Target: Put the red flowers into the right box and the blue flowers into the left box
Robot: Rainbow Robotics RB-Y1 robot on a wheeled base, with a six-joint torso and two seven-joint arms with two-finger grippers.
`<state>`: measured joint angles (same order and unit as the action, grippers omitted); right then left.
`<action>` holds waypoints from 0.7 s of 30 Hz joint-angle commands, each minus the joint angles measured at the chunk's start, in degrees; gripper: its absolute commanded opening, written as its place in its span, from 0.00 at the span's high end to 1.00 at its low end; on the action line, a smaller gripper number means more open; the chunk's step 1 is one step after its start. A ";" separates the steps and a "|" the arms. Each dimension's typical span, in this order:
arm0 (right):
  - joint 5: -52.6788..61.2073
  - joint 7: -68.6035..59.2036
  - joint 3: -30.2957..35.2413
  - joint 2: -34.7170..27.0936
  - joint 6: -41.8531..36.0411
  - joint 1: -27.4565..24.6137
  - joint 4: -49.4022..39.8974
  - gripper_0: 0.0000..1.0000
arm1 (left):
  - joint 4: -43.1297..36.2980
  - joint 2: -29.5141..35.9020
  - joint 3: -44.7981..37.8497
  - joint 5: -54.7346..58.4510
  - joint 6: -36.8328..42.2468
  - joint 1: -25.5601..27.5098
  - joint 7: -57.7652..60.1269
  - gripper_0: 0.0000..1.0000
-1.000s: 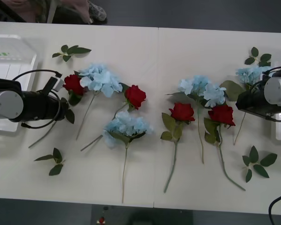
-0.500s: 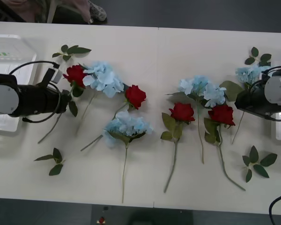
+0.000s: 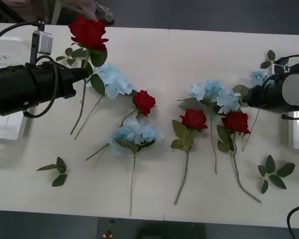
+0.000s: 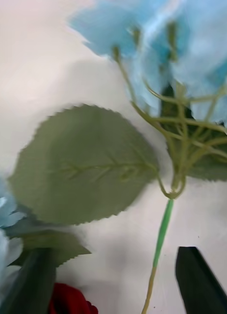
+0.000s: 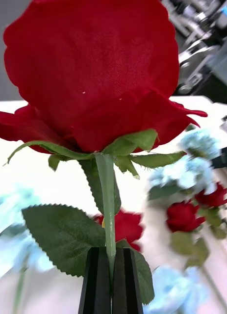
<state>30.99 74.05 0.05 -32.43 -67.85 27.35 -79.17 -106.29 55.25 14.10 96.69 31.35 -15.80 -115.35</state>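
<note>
Four red flowers (image 3: 89,32), four blue flowers (image 3: 136,133)

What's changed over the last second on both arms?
The left gripper, shut on a red rose's stem, has lifted that rose off the table. The right gripper, fingers open, has closed in on the rightmost blue flower, its stem between them. The other flowers have barely moved.

The left gripper (image 3: 84,73) pinches a rose (image 3: 88,33) above the table (image 3: 154,50) (nine o'clock side); other flowers (image 3: 194,119) lie toward three.
</note>
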 commanded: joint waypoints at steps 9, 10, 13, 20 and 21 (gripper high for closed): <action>12.77 24.04 12.52 -1.59 -12.39 -6.34 -21.20 0.00 | -1.38 -8.66 1.19 3.33 -1.20 -11.53 -0.76 1.00; 15.50 26.94 14.63 -0.97 -14.15 -6.69 -22.52 0.00 | -1.20 -9.81 1.72 2.98 -1.20 -12.41 -0.67 1.00; 24.64 35.90 21.05 1.23 -18.28 -6.87 -23.13 0.00 | -1.02 -13.23 2.51 0.87 -1.20 -13.99 -0.40 1.00; 37.65 51.02 27.99 3.34 -24.34 -6.69 -24.10 0.00 | 1.70 -19.56 4.88 -0.36 -1.20 -18.83 0.21 1.00; 39.14 52.16 28.34 3.51 -24.52 -6.69 -24.28 0.00 | 2.05 -20.27 5.15 -0.18 -1.20 -19.35 0.30 1.00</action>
<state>66.97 121.71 29.13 -28.61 -92.09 19.72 -100.82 -104.63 36.46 19.34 96.34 30.87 -32.06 -115.34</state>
